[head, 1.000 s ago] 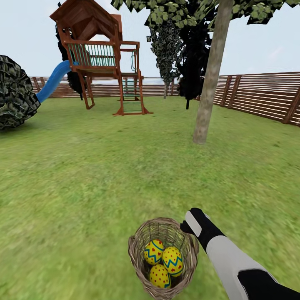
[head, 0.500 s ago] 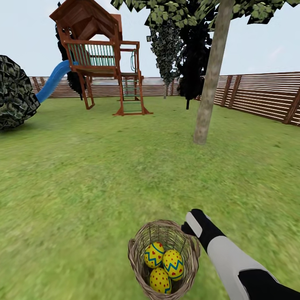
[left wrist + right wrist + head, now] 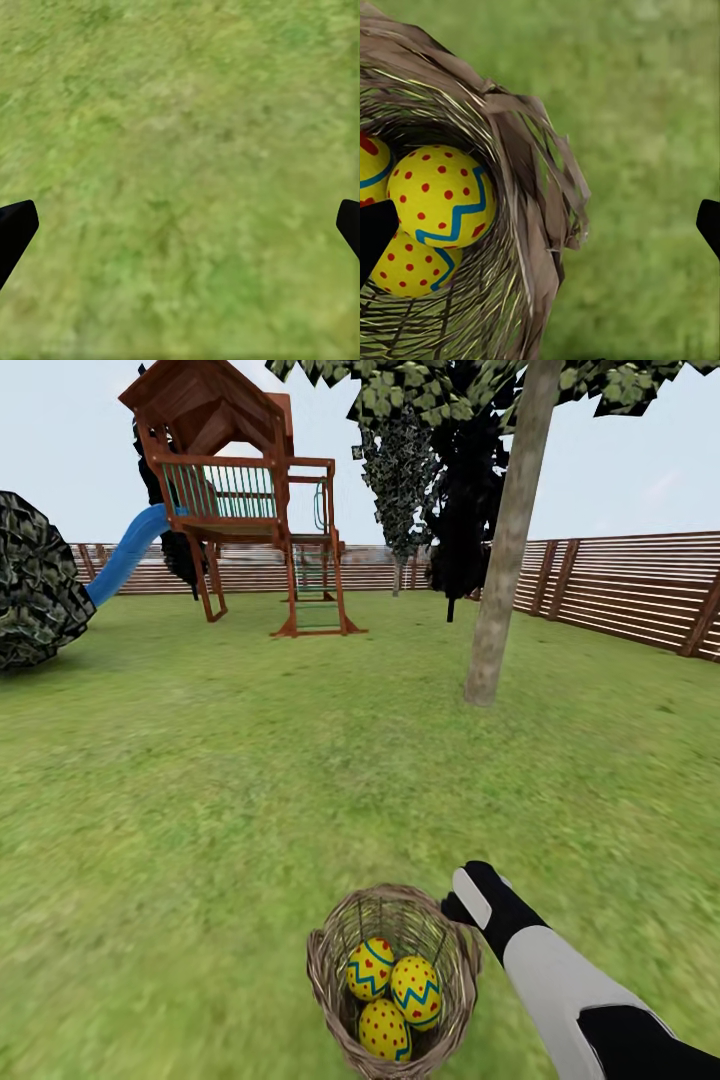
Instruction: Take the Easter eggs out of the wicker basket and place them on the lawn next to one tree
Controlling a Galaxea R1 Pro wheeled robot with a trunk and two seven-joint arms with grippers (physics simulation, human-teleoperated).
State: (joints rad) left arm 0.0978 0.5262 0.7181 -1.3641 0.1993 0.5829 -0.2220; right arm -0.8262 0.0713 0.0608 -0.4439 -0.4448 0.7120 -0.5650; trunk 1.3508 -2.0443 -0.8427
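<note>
The wicker basket [image 3: 330, 980] stands on the lawn [image 3: 250, 780] at the near edge of the head view. Three Easter eggs lie in it: one [image 3: 370, 967] at the left, one [image 3: 415, 992] at the right, one [image 3: 384, 1028] nearest me. My right gripper [image 3: 462, 900] hovers at the basket's right rim. In the right wrist view it [image 3: 540, 229] is open, straddling the basket wall [image 3: 529, 225], with eggs [image 3: 442, 195] inside. My left gripper [image 3: 180, 229] is open over bare grass. The tree [image 3: 505, 560] rises farther off to the right.
A wooden play frame [image 3: 250, 490] with a blue slide [image 3: 125, 555] stands at the back left. A round dark bush [image 3: 35, 585] sits at the far left. A slatted fence [image 3: 620, 585] rings the garden. A dark columnar tree [image 3: 465, 490] stands behind the trunk.
My right arm has edged slightly to the right beside the basket. The basket and eggs have barely shifted.
</note>
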